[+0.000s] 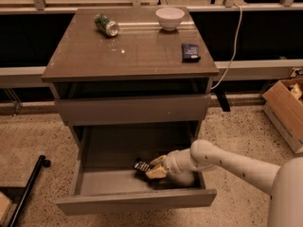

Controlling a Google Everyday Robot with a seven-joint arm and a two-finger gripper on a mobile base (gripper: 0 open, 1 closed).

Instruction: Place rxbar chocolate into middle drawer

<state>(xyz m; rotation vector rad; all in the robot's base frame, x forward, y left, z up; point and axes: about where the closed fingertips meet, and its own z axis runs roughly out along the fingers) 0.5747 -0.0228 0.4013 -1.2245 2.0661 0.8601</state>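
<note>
The middle drawer (132, 200) is pulled open below the closed drawer front (132, 109). My gripper (154, 169) reaches in from the right and is low inside the drawer, near its right front part. It is opening around the rxbar chocolate (141, 166), a dark wrapper with pale lettering. The bar's end sticks out to the left of the fingers, close to the drawer floor. I cannot tell whether the bar touches the floor.
On the cabinet top lie a green can (106, 24), a white bowl (170, 18) and a dark blue packet (190, 51). A cardboard box (286, 110) stands on the floor at right. A black wheeled leg (26, 190) is at lower left. A cable (232, 51) hangs behind the cabinet.
</note>
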